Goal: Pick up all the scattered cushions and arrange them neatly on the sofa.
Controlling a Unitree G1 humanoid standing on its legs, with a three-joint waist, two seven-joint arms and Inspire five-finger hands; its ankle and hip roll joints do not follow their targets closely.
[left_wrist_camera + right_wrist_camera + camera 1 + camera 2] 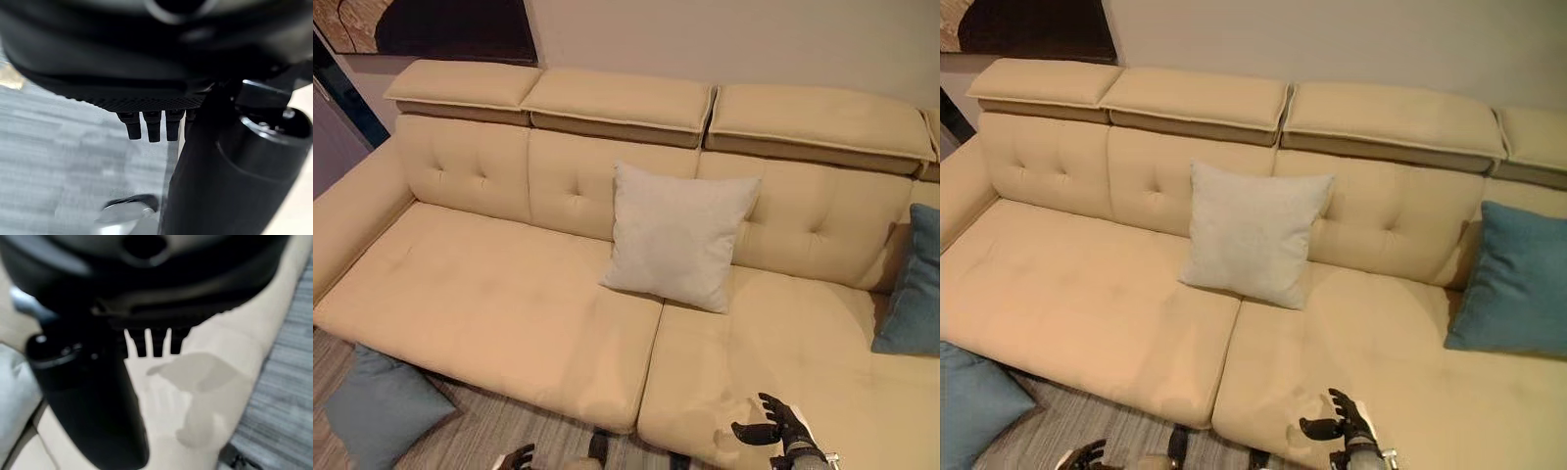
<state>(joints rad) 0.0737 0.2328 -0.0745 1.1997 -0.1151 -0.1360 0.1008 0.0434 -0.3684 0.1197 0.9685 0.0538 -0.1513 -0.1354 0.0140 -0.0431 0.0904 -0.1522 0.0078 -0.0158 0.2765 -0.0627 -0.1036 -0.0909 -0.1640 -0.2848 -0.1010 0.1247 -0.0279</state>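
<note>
Dark framed picture (450, 27) on pale wall (724, 39); grey striped floor (499, 426) below.

left hand (519, 457): low, fingers relaxed, empty | right hand (775, 425): raised, fingers spread, empty

A grey cushion (677, 235) is propped against the back of the sofa (489, 294), a blue cushion (1516, 279) is leaned at its right end, and another (377, 406) is left on the floor (499, 431).

You see the floor cushion (377, 406) and the right-end blue cushion (913, 284) cut by frame edges; the left hand (519, 458) is mostly cropped.
</note>
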